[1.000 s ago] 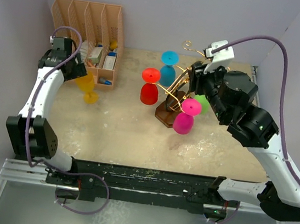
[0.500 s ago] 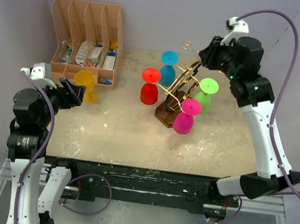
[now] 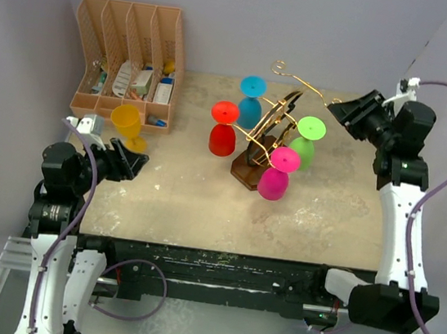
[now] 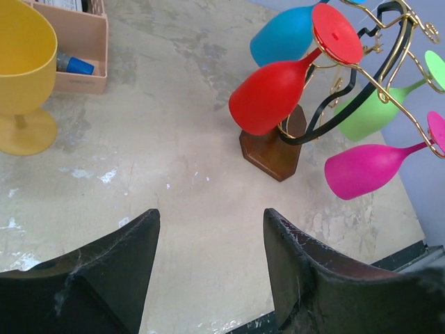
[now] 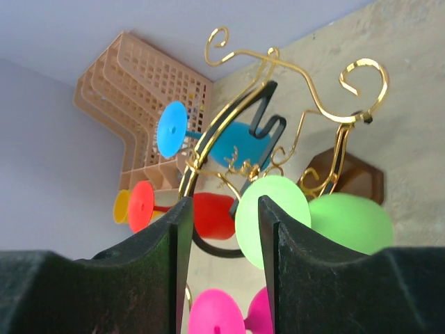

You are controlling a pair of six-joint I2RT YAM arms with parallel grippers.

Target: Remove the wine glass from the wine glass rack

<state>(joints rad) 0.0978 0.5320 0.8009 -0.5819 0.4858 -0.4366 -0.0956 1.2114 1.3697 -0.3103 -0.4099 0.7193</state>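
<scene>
Standing near left fingers (image 4: 104, 278) (apart): yellow wine glass (image 4: 21, 62).

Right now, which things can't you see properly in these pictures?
- Top view: the bits inside the desk organizer are too small to name.
- Left wrist view: the yellow glass is cut off by the left edge, and the blue glass sits partly behind the red glass.
- Right wrist view: the pink glass is cut off by the bottom edge and partly hidden by the right gripper.

Yellow wine glass (image 3: 126, 124) stands upright, apart from gold wine glass rack (image 3: 247, 171).
</scene>
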